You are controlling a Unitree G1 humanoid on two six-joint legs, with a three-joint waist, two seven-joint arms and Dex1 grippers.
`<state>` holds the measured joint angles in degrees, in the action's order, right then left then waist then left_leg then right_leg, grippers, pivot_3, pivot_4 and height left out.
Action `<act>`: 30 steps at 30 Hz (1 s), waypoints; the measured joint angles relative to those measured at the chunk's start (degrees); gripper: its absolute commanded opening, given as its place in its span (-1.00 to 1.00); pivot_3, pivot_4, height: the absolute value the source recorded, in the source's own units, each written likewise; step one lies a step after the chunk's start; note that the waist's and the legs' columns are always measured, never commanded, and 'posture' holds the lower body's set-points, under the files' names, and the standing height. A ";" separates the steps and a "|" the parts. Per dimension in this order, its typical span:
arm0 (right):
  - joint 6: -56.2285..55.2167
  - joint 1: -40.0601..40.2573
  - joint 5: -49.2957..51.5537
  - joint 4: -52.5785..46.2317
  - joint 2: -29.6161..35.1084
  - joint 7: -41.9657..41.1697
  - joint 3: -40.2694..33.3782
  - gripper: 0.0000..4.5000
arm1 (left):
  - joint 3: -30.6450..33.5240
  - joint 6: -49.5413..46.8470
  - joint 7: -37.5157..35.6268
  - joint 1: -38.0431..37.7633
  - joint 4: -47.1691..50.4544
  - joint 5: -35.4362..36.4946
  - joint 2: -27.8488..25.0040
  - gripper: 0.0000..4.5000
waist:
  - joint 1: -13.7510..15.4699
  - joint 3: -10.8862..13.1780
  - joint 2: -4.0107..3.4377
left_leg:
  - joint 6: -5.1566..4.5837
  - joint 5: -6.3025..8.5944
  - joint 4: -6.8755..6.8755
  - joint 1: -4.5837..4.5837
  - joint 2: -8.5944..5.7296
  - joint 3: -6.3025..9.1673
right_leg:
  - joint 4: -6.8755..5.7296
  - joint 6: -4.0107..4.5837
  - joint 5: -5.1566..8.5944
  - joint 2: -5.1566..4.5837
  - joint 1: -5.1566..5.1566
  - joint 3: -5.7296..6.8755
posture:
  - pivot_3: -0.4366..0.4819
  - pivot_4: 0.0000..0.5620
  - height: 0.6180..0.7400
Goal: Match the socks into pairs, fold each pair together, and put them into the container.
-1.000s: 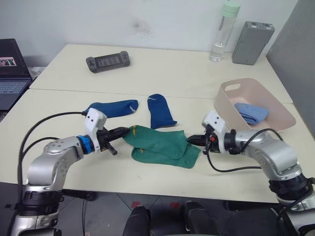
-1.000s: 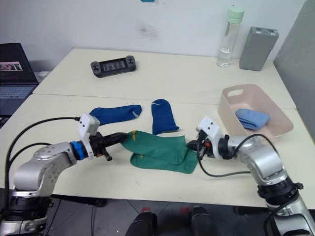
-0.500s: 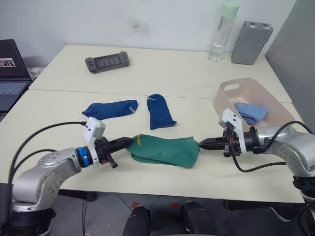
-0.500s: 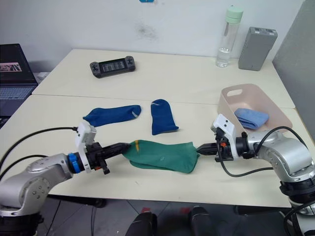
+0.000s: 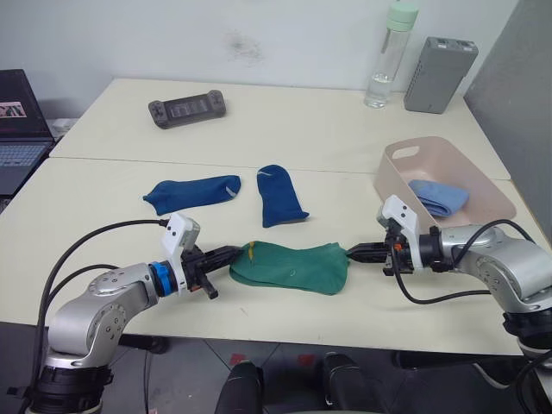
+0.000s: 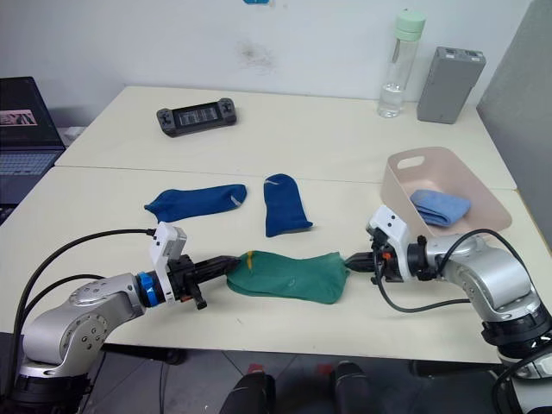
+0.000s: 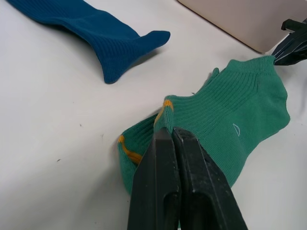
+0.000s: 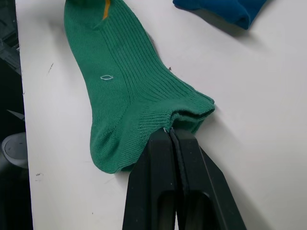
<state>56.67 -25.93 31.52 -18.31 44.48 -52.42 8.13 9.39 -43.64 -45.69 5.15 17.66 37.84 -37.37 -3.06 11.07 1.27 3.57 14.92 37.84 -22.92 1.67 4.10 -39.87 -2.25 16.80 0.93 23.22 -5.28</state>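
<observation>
Left eye view: compared with a second ago, the green socks [image 5: 291, 266] went from an offset overlap to one flat stacked pair near the front of the table, left of the container [image 5: 448, 172]. Left gripper [image 5: 235, 254] is pinched on the toe end, right gripper [image 5: 352, 253] on the cuff, nearer the container. Looks matched and ready to fold.

black handheld game console [image 5: 188, 108] on the far table [image 5: 285, 121], clear water bottle [image 5: 390, 53] with mint lid, grey ribbed box [image 5: 441, 62] beside it, open laptop [image 5: 19, 121] off the left edge
</observation>
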 measured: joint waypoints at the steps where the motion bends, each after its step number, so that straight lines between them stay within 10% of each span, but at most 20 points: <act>1: -0.01 -0.01 0.00 0.01 -0.02 0.00 0.00 -0.98 | 0.05 0.01 -0.02 -0.10 0.00 0.09 -0.04 -1.00 | 0.00 0.00 0.00 | 0.00 0.00 0.00 0.00 0.00 0.00 | 0.00 0.00 0.00 0.00 0.00 0.00 | -0.05 -0.47 1.00; 30: -1.95 -1.27 -3.42 3.14 -1.70 0.05 2.51 -0.98 | 1.35 1.91 -0.20 -3.21 0.11 -0.18 -0.89 -1.00 | -0.05 0.00 0.00 | 0.00 0.00 0.00 0.00 0.00 0.00 | 0.01 0.00 0.00 0.00 0.00 -0.01 | -0.05 -0.47 1.00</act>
<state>54.72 -27.20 28.10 -15.17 42.78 -52.37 10.65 10.74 -41.72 -45.89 1.94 17.76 37.66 -38.26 -3.11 11.07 1.27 3.57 14.92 37.84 -22.92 1.67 4.10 -39.86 -2.25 16.80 0.93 23.22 -5.28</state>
